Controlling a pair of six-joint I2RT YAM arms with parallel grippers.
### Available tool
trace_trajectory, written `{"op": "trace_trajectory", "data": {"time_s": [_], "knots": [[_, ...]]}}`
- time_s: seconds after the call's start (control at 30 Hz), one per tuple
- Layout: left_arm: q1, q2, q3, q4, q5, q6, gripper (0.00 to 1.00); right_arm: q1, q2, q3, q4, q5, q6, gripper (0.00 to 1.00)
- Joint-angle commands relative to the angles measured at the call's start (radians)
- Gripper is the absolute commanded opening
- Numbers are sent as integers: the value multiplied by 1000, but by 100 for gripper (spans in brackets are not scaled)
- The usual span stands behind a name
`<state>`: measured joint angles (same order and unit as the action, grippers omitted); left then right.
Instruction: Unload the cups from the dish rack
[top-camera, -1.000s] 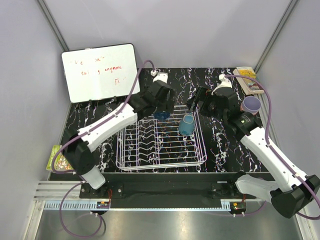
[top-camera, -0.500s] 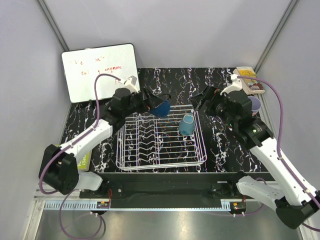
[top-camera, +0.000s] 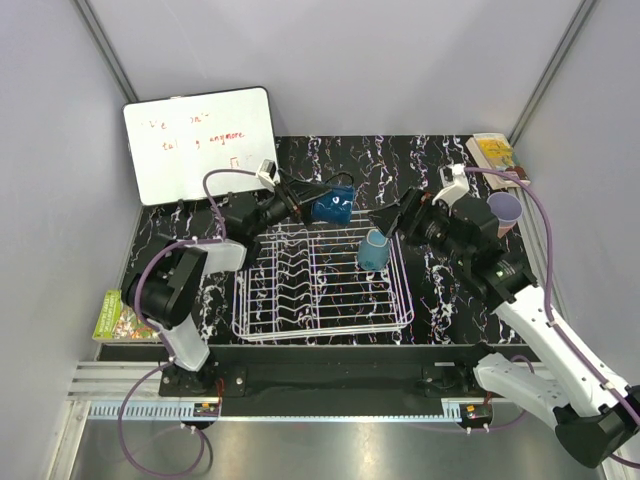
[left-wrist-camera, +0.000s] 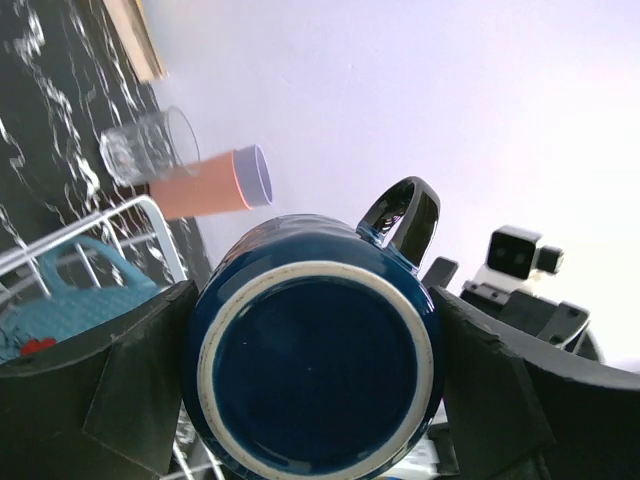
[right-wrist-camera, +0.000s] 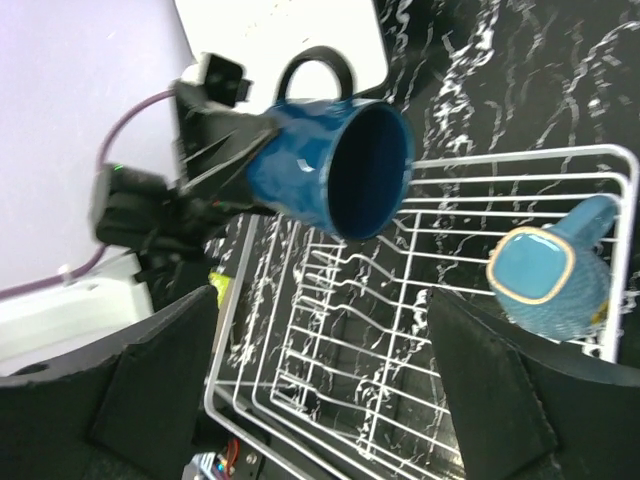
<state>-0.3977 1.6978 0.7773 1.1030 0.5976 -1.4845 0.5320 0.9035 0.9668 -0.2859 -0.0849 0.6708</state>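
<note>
This is a robot laboratory test cell: plain grey panel walls (top-camera: 350, 70) close in a black marbled table (top-camera: 350, 160) on three sides. A left arm (top-camera: 170, 290) and a right arm (top-camera: 545, 330) are bolted to an aluminium rail (top-camera: 330, 411) at the near edge. A handwritten whiteboard (top-camera: 200, 140) leans at the far left corner.

Your left arm: elbow bent, wrist turned rightward; left gripper (top-camera: 312, 204) fingers clamped on the dark blue cup (top-camera: 333, 206). Your right arm: reaching forward and leftward; right gripper (top-camera: 388, 219) fingers spread wide apart.
</note>
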Motion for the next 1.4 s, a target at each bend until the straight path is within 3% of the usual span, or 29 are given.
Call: {"op": "trace_trajectory", "data": {"time_s": [0.0, 0.23, 0.8, 0.93, 1.1, 1.23, 1.33, 1.37], "knots": [[2, -1, 42, 551, 67, -148, 0, 8, -29, -14, 143, -99, 26, 86], [-1, -46, 27, 483, 100, -108, 0, 10, 21, -34, 234, -168, 64, 59], [-58, -133, -24, 353, 123, -30, 0, 10, 181, -33, 413, -268, 141, 61], [-85, -125, -9, 337, 120, -23, 0, 16, 215, -33, 450, -305, 162, 57], [-127, -124, 14, 298, 114, 12, 0, 36, 252, -57, 488, -326, 191, 34], [-136, -119, 22, 296, 117, 15, 0, 43, 233, -82, 493, -303, 196, 0], [-135, -127, 23, 272, 125, 32, 0, 43, 201, -86, 464, -273, 179, 0], [-132, -128, 30, 256, 129, 47, 12, 43, 189, -86, 441, -253, 173, 0]]}}
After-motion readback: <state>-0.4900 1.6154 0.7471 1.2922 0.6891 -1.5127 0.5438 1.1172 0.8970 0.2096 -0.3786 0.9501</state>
